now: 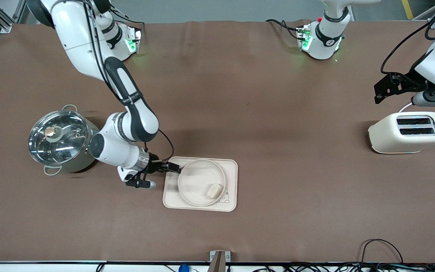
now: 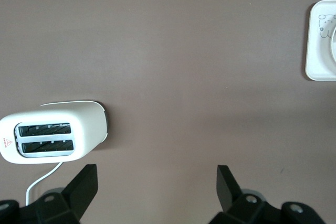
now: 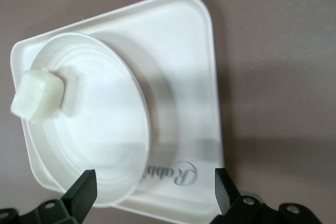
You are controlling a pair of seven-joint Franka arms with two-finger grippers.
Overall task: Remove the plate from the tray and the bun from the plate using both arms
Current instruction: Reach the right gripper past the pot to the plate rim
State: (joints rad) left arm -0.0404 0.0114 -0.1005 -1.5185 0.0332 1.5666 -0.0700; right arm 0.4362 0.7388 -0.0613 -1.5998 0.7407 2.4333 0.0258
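The round cream-white plate (image 1: 196, 179) lies on the rectangular cream tray (image 1: 233, 168). The small pale bun (image 1: 213, 190) lies in the plate, by the part of its rim nearer the front camera. My right gripper (image 1: 174, 167) is open and empty, low at the plate's rim on the right arm's end of the tray. In the right wrist view the plate (image 3: 100, 135), bun (image 3: 35, 95) and tray (image 3: 184, 72) show past the open right gripper (image 3: 155, 198). My left gripper (image 1: 379, 93) is open and empty, in the air beside the toaster; it waits (image 2: 156, 187).
A white toaster (image 1: 408, 132) stands at the left arm's end of the table and shows in the left wrist view (image 2: 52, 132). A steel pot with a glass lid (image 1: 59, 139) stands at the right arm's end, close to the right arm's wrist. Brown cloth covers the table.
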